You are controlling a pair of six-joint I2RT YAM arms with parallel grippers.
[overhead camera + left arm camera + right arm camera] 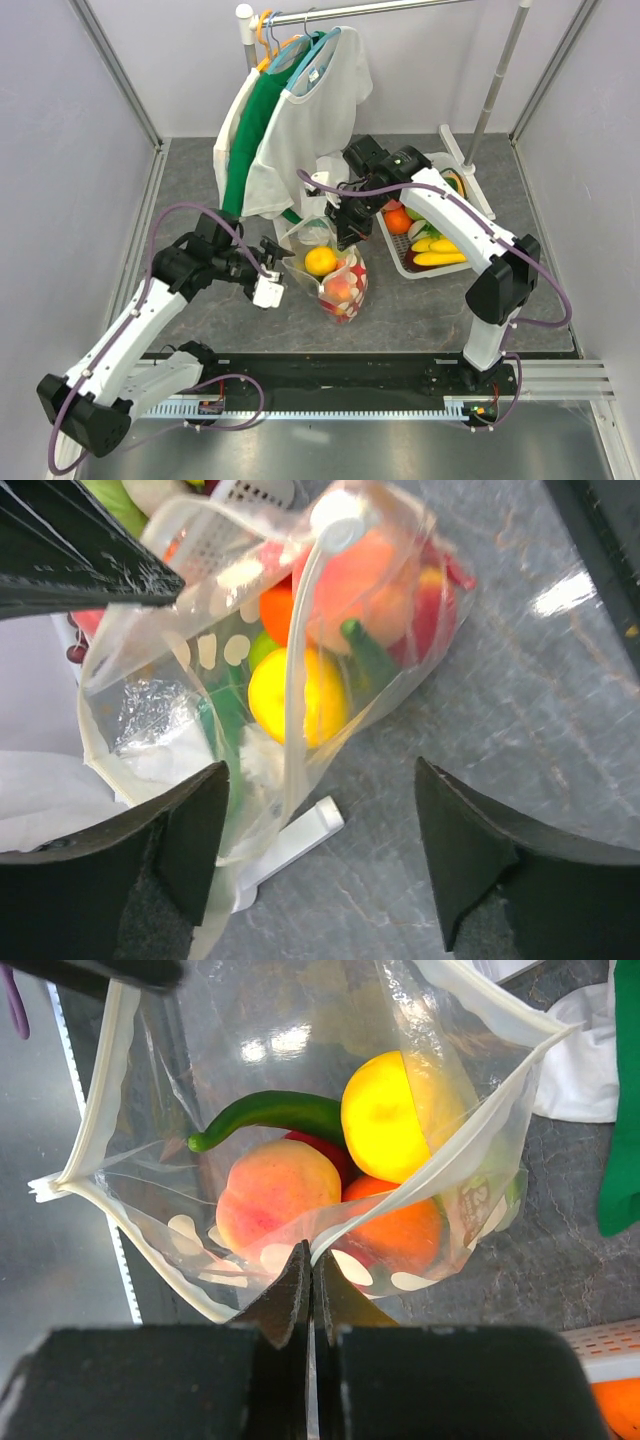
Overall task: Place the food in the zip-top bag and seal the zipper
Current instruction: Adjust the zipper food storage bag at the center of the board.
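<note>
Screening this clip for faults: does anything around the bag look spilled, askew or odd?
Nothing is spilled. The zip-top bag sits askew: only the right pincer pinches its rim, while the left pincer is open near it, so the zipper gapes unsealed, with lemon and peach showing inside.

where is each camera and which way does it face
top external: above and behind left arm and right arm, looking down on the table; both show.
left wrist: beside the bag, facing it; left gripper open.
right wrist: over the bag's mouth, looking in; right gripper pinches its rim.
shared: both wrist views show the lemon in the bag.
</note>
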